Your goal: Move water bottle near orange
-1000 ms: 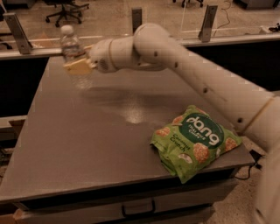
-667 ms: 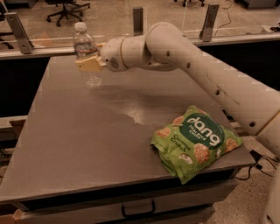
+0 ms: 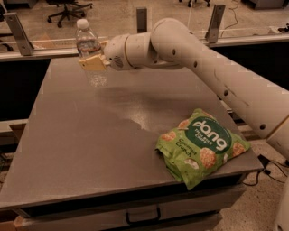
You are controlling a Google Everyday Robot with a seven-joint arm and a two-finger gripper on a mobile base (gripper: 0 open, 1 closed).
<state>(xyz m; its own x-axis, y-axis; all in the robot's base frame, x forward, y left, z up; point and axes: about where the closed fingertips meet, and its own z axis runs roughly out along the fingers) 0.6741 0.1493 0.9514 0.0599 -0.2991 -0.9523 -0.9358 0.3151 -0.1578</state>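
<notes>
The water bottle is a clear ribbed bottle with a white cap, upright at the far left of the grey table. My gripper is shut on the water bottle around its middle, with tan fingers wrapped across the front. The bottle's base looks lifted a little above the tabletop. The arm reaches in from the right. The orange is out of view.
A green snack bag lies near the table's front right corner. A glass rail with metal posts runs behind the table. An office chair stands on the floor beyond it.
My gripper has carried the water bottle to the right along the far edge of the table. The snack bag has not moved.
</notes>
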